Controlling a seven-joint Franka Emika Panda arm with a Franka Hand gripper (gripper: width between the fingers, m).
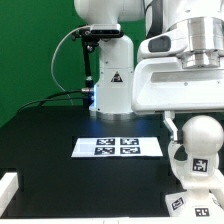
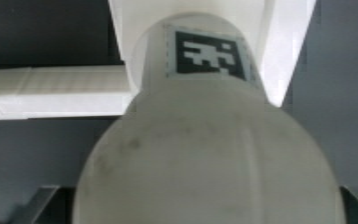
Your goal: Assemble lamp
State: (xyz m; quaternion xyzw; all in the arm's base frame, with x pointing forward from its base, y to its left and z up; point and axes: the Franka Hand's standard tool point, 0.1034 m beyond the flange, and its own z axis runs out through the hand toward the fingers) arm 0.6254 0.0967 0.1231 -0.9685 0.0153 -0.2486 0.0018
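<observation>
The white bulb (image 1: 203, 140) stands upright, round head up, on the square base (image 1: 196, 200) at the exterior view's right. Both carry square tags. My gripper (image 1: 190, 128) reaches down around the bulb's head. One dark finger (image 1: 172, 127) rests against the head, and the other finger is hidden. In the wrist view the bulb (image 2: 202, 150) fills the picture, its tag on the far narrow end, and the fingertips (image 2: 48, 206) flank it at the edges. The jaws stand wide but are closed on the bulb's head. The cone shade is out of view.
The marker board (image 1: 118, 146) lies flat in the middle of the black table. The robot's own base (image 1: 108, 85) stands at the back with a cable. A white block (image 1: 8, 186) sits at the table's front corner on the exterior view's left.
</observation>
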